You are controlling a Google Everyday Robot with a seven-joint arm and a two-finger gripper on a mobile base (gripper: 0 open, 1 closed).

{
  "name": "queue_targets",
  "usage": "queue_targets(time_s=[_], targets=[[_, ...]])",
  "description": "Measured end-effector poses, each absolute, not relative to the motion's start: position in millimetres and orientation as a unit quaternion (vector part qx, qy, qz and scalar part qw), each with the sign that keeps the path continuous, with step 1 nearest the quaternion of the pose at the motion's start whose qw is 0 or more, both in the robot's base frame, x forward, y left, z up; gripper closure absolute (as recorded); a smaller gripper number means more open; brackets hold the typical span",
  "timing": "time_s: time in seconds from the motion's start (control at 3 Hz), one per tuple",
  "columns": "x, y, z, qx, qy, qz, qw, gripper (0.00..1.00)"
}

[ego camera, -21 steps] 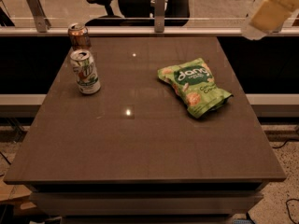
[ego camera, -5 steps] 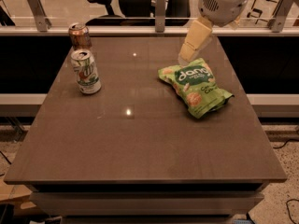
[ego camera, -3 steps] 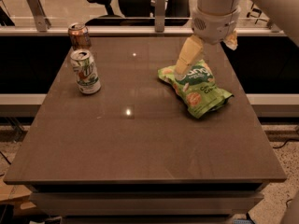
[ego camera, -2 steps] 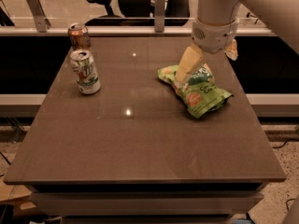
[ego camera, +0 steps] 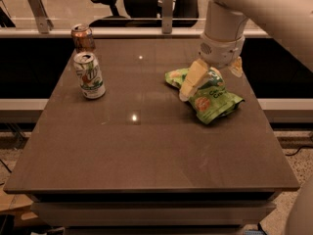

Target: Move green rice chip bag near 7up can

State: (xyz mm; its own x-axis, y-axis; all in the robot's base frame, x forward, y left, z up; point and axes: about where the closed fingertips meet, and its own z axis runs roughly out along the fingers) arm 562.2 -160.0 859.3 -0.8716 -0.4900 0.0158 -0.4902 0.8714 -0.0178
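gripper spread, straddling green rice chip bag beneath | risk: slick pouch could squirt out on closing | 7up can well away

Smooth off-white arm, round banded wrist — the gripper, upper right of centre, has pale yellowish wedge fingers
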Motion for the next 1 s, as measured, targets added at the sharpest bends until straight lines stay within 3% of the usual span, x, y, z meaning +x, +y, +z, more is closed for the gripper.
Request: queue_targets(time_s=[0.33, 0.67, 1.0], targets=[[563.4, -155.1, 842.7, 0.257, -0.966, -0.006, 0.017, 0.0], [564.9, -150.8, 832.0, 0.26, -0.965, -0.018, 0.023, 0.18], [564.7, -147.3, 826.0, 0.262, -0.964, -0.027, 0.025, 0.43]])
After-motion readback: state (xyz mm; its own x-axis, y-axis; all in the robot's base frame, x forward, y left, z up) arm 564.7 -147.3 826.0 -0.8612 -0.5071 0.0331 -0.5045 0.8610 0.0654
